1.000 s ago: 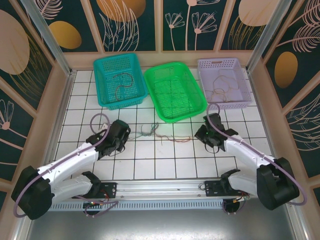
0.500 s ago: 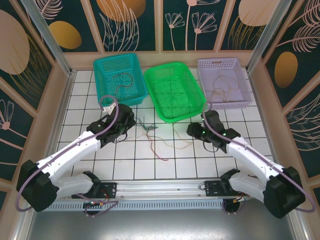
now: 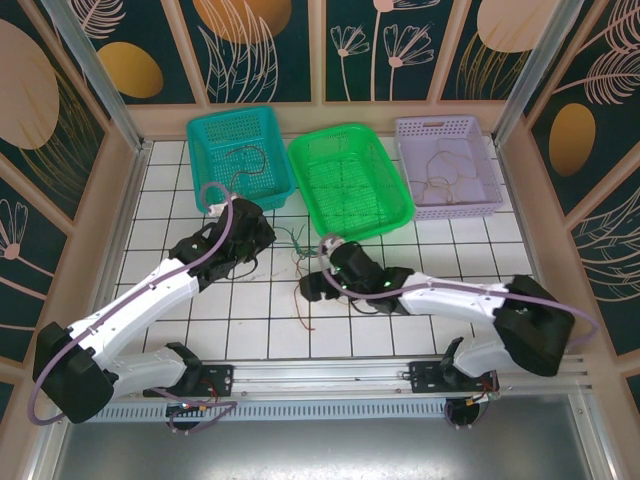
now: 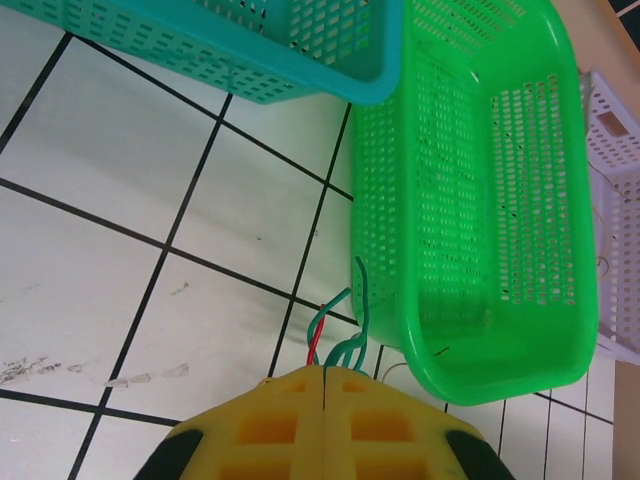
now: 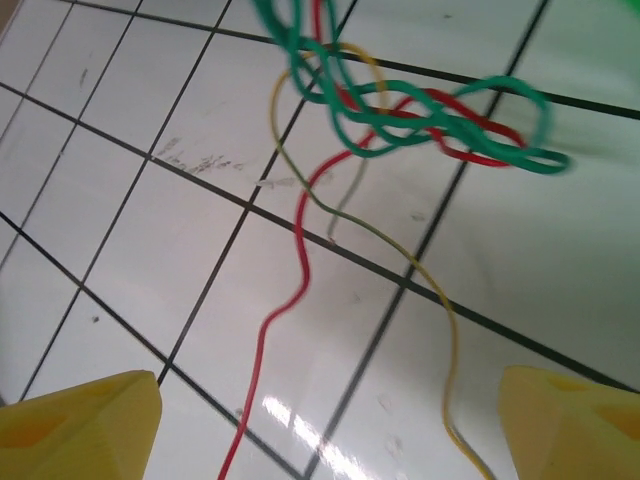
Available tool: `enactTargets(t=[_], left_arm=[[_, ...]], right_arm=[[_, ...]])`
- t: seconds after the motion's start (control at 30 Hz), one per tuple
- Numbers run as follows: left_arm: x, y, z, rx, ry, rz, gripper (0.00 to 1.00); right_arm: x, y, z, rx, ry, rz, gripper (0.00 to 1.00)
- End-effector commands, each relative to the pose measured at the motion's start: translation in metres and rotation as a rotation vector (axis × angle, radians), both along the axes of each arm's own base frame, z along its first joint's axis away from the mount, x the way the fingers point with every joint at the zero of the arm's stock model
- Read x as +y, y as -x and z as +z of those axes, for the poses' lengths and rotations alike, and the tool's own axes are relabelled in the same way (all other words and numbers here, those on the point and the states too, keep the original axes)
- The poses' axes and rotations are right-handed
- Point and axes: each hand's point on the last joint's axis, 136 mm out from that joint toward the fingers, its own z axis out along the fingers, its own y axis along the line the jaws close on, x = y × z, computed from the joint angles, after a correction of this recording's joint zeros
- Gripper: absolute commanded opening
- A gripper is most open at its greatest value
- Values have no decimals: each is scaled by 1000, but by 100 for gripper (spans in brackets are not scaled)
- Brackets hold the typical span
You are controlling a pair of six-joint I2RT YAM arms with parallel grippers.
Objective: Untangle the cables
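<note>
top external view gives you the layout: three baskets stand in a row along the far edge of the counter, with the teal basket at the left, the green basket in the middle and the lavender basket at the right. the loose cables lie near the middle of the counter, just in front of the green basket's near left corner, between the two arms. more thin cables lie inside the teal basket and the lavender one.

your left tool sits just beside the near right corner of the teal basket. it is clenched, and green and red strands come out of the seam between its yellow pads, so it is grasping the cables.

your right tool reaches across toward the middle of the counter, low over the tiles. it is released, its yellow tips wide apart with nothing pinched between them. ahead of it a green loop twists around the red cable, which trails toward the near edge. the tan-yellow cable crosses it and runs the same way.
</note>
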Motion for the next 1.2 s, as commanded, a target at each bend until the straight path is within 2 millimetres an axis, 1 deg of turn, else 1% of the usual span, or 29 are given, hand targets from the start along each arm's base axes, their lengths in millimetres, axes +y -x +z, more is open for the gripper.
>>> enactTargets(t=[0.0, 0.07, 0.1, 0.17, 0.2, 0.23, 0.27, 0.3, 0.33, 0.4, 0.43, 0.5, 0.53, 0.6, 0.73, 0.8, 0.9, 1.0, 1.07, 1.17], left_arm=[[-6, -5, 13, -16, 42, -3, 0], [-6, -4, 13, -14, 46, -4, 0], [-6, -4, 13, -12, 46, -4, 0], [-7, -6, 27, -33, 64, -1, 0], [-7, -6, 29, -34, 65, 1, 0], [-6, -5, 31, -33, 62, 2, 0], [-5, -5, 33, -31, 60, 4, 0], [-5, -4, 36, -34, 59, 4, 0], [-3, -4, 39, -35, 55, 7, 0], [0, -5, 48, -48, 44, 17, 0], [2, -5, 53, -54, 35, 24, 0], [10, -8, 65, -68, 0, 52, 0], [16, -9, 71, -74, -29, 67, 0], [34, -15, 85, -90, -114, 118, 0], [72, -33, 123, -146, -267, 229, 0], [92, -43, 140, -176, -311, 283, 0], [111, -57, 160, -219, -329, 329, 0], [121, -61, 177, -254, -354, 358, 0], [120, -64, 181, -269, -349, 355, 0], [109, -66, 176, -268, -298, 316, 0]], right_arm=[[26, -21, 17, -121, -58, -33, 92], [35, -27, 10, -143, -24, -55, 93], [35, -33, 3, -149, 11, -84, 93], [27, -48, -11, -167, 108, -167, 92], [22, -55, -16, -186, 154, -203, 91], [18, -60, -22, -200, 187, -223, 89], [18, -63, -26, -204, 203, -221, 88], [20, -64, -33, -205, 222, -205, 83], [23, -64, -39, -201, 235, -189, 75], [26, -64, -50, -185, 263, -176, 51], [23, -65, -53, -182, 274, -188, 40], [12, -66, -52, -188, 287, -225, 9], [5, -67, -47, -199, 289, -241, 0], [-11, -67, -37, -218, 294, -263, 0], [-52, -64, -21, -229, 289, -287, 0], [-75, -61, -17, -218, 287, -292, 0], [-101, -59, -7, -214, 271, -306, 0], [-119, -57, 6, -213, 241, -329, 0], [-123, -55, 16, -224, 208, -330, 0], [-124, -51, 32, -249, 157, -326, 0]])
